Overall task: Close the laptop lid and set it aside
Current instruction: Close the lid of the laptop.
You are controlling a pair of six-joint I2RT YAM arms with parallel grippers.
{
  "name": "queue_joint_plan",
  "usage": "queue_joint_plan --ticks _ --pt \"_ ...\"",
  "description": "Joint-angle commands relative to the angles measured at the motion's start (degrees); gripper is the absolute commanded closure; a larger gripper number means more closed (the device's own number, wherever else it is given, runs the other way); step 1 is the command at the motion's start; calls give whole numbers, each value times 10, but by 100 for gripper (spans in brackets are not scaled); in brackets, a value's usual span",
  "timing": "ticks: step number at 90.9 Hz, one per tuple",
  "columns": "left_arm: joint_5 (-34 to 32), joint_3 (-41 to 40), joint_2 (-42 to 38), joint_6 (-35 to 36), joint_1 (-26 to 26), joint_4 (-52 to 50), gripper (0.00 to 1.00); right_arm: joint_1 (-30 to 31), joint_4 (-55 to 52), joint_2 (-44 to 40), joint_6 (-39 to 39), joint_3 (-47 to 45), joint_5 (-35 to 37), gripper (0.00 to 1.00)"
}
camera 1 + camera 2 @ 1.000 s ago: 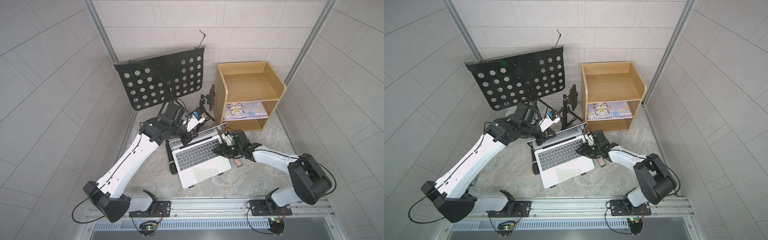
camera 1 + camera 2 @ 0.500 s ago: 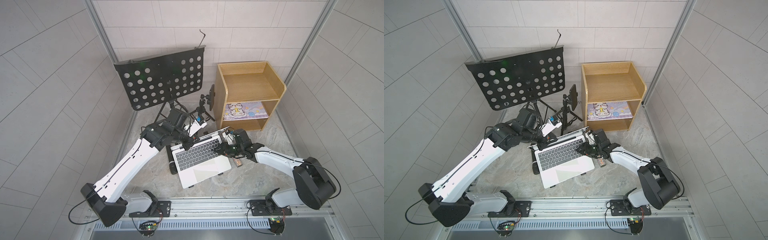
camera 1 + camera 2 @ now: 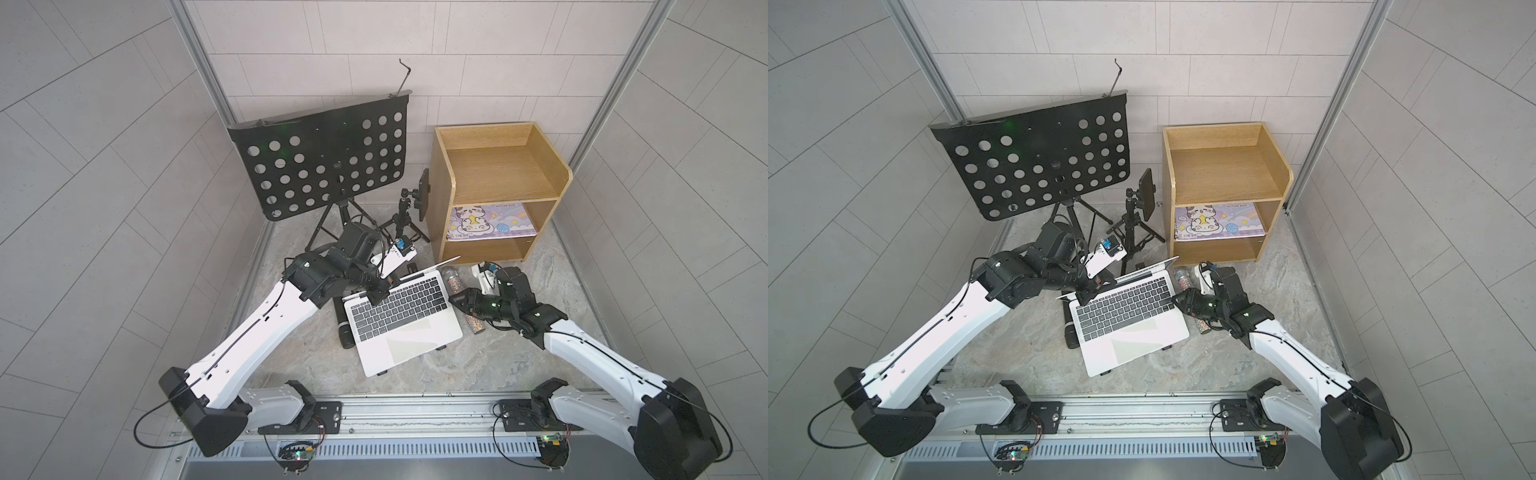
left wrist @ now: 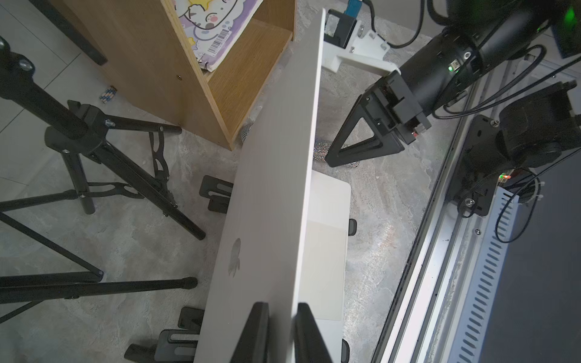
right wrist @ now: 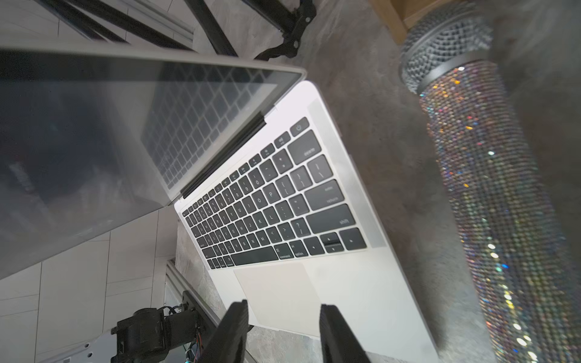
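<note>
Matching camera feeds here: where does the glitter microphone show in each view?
In a top view: glitter microphone, right of the laptop.
In a top view: same place.
Left wrist: glitter showing past the lid's edge.
Right wrist: alongside the laptop.
Shared landmark: the laptop.

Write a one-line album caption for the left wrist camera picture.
Left gripper pinching the edge of the partly open silver laptop lid, a black tripod and wooden shelf beyond.

The laptop [image 3: 409, 332] sits on a folding stand [image 4: 217, 193]. Behind it to the left stands the music stand [image 3: 320, 162]. Behind it to the right is the shelf unit [image 3: 440, 195], with a picture book [image 3: 490, 222] on its middle shelf. A small tripod [image 3: 401, 220] stands between them. A microphone [image 3: 450, 277] lies just right of the laptop.
</note>
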Motion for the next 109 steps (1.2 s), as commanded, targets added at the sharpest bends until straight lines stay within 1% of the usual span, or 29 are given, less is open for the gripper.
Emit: queue_joint_plan --ticks 1,16,47,58,71,75,84,89,95,98,109 --pt "6 -33 -5 -11 -18 -59 81 -12 -21 -20 16 -18 19 59" --pt "-4 -52 -22 -18 -33 -57 81 -15 -33 -33 21 -19 19 59" --pt "-7 -96 -41 -44 -62 -41 80 -37 -36 -87 41 -16 13 59" --pt "-5 -104 -42 -49 -67 -39 79 -56 -49 -108 51 -12 4 58" --pt "5 -104 -40 -57 -69 -37 75 -94 -82 -139 73 0 -7 57" --pt "7 -103 -40 -62 -70 -36 70 -109 -88 -146 87 4 -19 57" --pt "3 -90 -40 -88 -69 -33 50 -134 -88 -153 128 12 -47 57" --pt "5 -83 -42 -101 -69 -29 42 -136 -88 -153 144 22 -57 57" --pt "6 -77 -45 -116 -68 -21 35 -136 -89 -153 160 27 -64 57" --pt "4 -75 -48 -123 -69 -17 33 -136 -93 -154 167 45 -65 57" --pt "1 -60 -66 -151 -68 -6 22 -137 -138 -169 186 73 -54 55"
